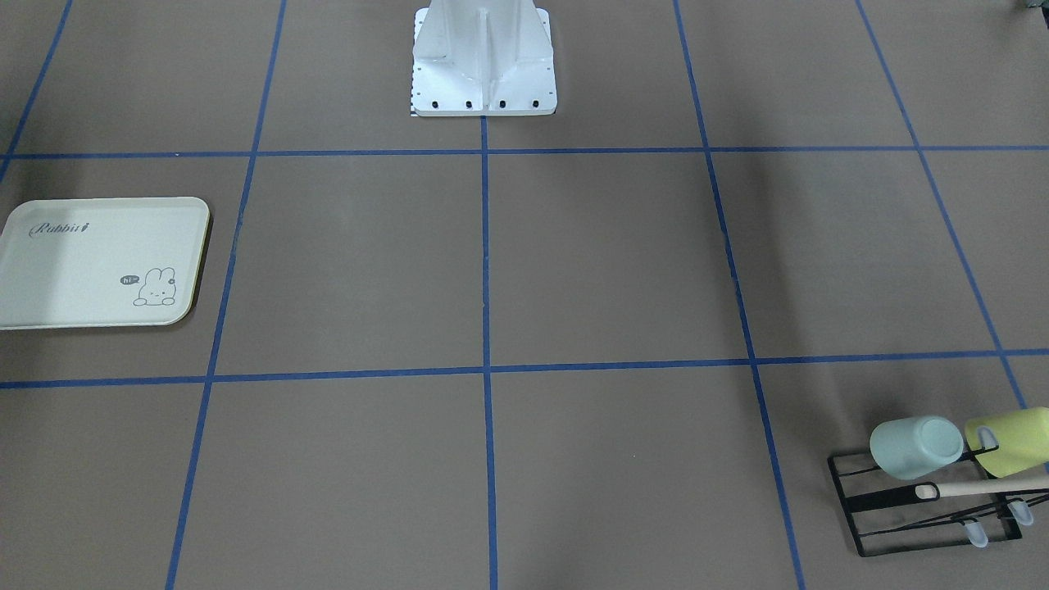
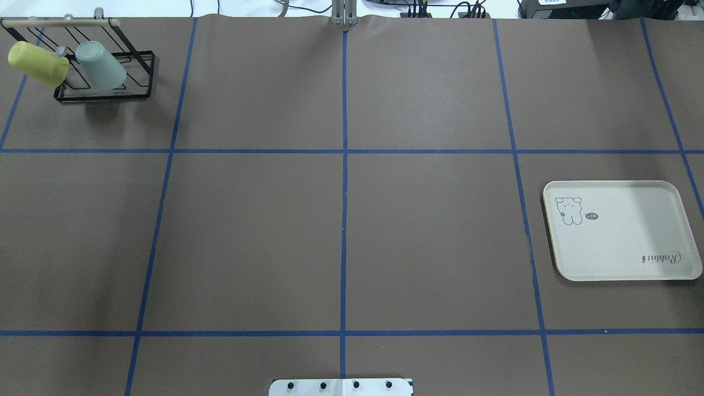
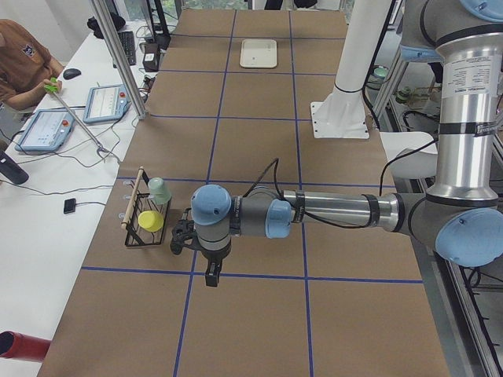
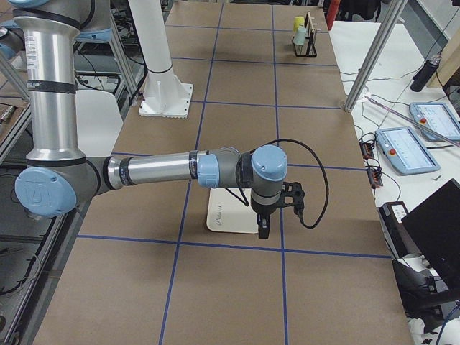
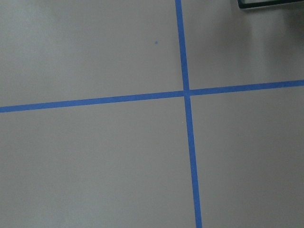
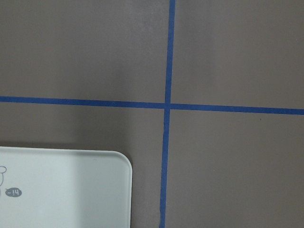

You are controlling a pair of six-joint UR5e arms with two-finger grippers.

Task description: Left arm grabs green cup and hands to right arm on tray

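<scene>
Green cup: one, on rack beside one yellow-green cup; one tray; left pincer, right pincer: cannot tell state.

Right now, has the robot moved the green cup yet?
Not yet. Nothing is done: the green cup sits on the black rack beside the yellow-green cup. In hand: the left gripper hangs near the rack, without the cup. To do: the grab, the hand-over to the right gripper, and setting it on the tray, which holds no cup.
</scene>
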